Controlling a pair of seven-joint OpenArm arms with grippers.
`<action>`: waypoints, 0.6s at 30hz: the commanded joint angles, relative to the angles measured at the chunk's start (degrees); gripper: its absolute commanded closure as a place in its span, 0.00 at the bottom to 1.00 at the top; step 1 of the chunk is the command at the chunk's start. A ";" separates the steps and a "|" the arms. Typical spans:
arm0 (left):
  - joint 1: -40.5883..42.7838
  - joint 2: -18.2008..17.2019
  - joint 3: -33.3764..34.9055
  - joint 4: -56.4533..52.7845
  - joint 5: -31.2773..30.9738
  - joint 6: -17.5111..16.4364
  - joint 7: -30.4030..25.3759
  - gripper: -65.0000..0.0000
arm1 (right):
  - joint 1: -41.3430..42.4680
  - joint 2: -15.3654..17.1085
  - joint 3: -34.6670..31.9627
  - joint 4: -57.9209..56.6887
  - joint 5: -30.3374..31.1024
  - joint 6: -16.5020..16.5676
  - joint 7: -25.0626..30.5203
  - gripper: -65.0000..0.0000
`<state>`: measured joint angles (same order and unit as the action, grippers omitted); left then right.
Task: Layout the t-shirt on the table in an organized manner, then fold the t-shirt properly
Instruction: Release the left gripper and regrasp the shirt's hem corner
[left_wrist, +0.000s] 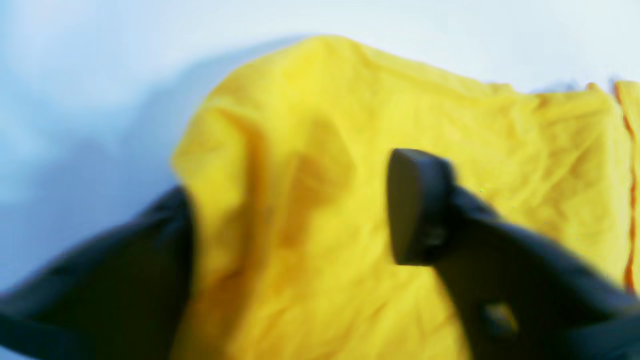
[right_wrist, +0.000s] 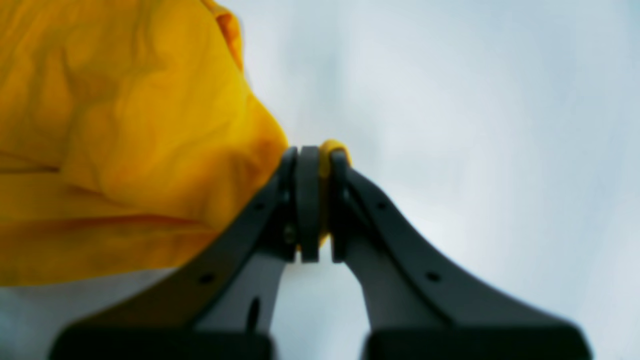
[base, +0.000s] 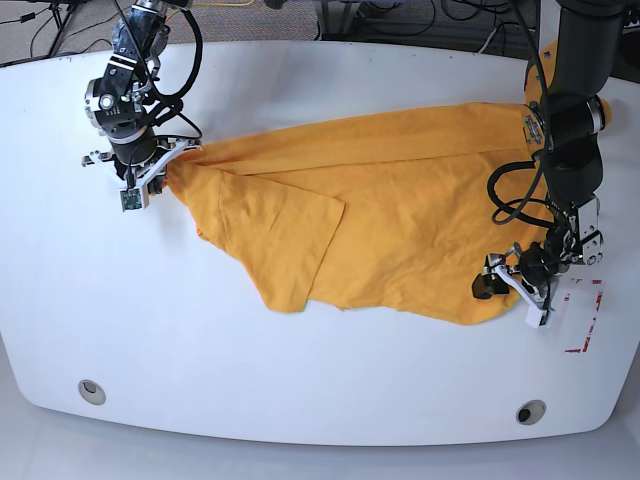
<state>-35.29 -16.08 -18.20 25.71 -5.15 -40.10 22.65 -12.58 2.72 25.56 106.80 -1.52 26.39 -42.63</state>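
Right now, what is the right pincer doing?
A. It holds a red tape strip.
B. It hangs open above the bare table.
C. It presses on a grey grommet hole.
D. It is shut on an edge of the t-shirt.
D: in the right wrist view the right pincer has its jaws closed with a fold of the yellow t-shirt squeezed between them.

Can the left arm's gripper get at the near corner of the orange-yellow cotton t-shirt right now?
Probably yes: the left gripper already straddles the t-shirt corner, jaws apart with cloth between them; nothing blocks it on the white table.
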 joint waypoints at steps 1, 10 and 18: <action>-1.15 -0.67 0.13 0.53 0.53 0.10 1.21 0.67 | 0.49 0.58 0.15 1.28 0.24 -0.24 1.18 1.00; -0.89 -0.85 0.13 2.90 0.53 2.78 1.57 1.00 | 1.81 0.58 0.15 1.11 0.24 -0.24 1.18 1.00; 3.60 -0.76 -0.13 19.25 0.09 0.10 9.92 1.00 | 4.01 1.02 0.15 1.46 0.07 -0.24 1.18 1.00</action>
<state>-31.11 -16.10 -18.11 38.96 -4.43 -39.83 31.18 -9.91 2.83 25.54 106.87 -1.58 26.39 -42.68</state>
